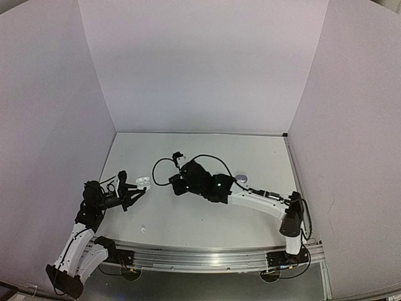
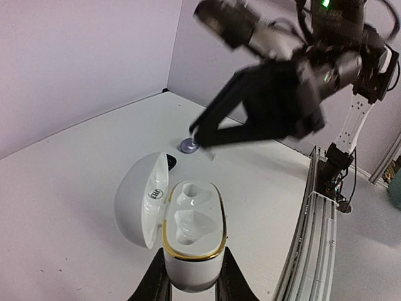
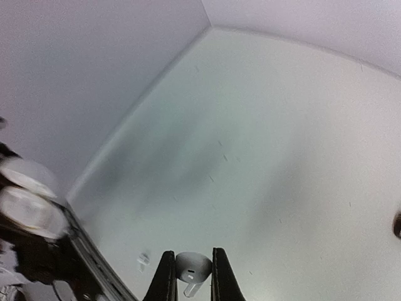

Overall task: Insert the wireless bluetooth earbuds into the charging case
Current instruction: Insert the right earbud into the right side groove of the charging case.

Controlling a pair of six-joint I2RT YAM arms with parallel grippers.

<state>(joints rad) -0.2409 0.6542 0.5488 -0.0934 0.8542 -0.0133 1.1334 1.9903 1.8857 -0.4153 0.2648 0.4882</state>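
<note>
My left gripper (image 2: 191, 279) is shut on the base of a white charging case (image 2: 193, 229) with a gold rim. Its lid (image 2: 141, 200) stands open to the left and both moulded wells are bare. In the top view the case (image 1: 143, 182) is at the table's left side, at the left gripper's (image 1: 138, 187) tips. My right gripper (image 3: 190, 258) is shut on a white earbud (image 3: 193, 267), stem pointing down, held above the table. From the left wrist view the right gripper (image 2: 195, 133) hangs beyond the case, blurred. Another small white earbud (image 1: 143, 229) lies near the front edge.
A grey pebble-like case (image 1: 242, 179) lies on the table right of centre. A small dark thing (image 2: 170, 163) shows just behind the open lid. The metal rail (image 1: 207, 254) runs along the near edge, and pale walls close in the left, back and right sides.
</note>
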